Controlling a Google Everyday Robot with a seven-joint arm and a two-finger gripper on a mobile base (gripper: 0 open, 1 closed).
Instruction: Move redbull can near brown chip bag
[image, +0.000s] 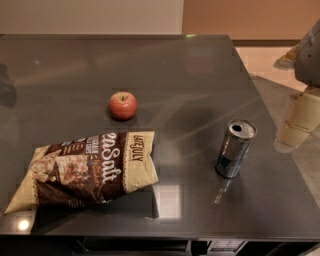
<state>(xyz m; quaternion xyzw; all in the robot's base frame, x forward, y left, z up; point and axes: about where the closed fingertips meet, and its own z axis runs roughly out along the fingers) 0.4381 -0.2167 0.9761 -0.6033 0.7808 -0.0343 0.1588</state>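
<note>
The redbull can (235, 148) stands upright on the dark table (190, 80), right of centre, silver with a blue band at its base. The brown chip bag (87, 170) lies flat at the front left, with white "Salt" lettering facing up. A wide gap of bare table separates the can and the bag. My gripper (296, 125) is a pale shape at the right edge of the view, to the right of the can and apart from it, holding nothing that I can see.
A red apple (123, 105) sits on the table behind the bag, left of centre. The table's front edge runs along the bottom of the view and its right edge lies just past the can. A grey part of my arm (310, 55) shows at the upper right.
</note>
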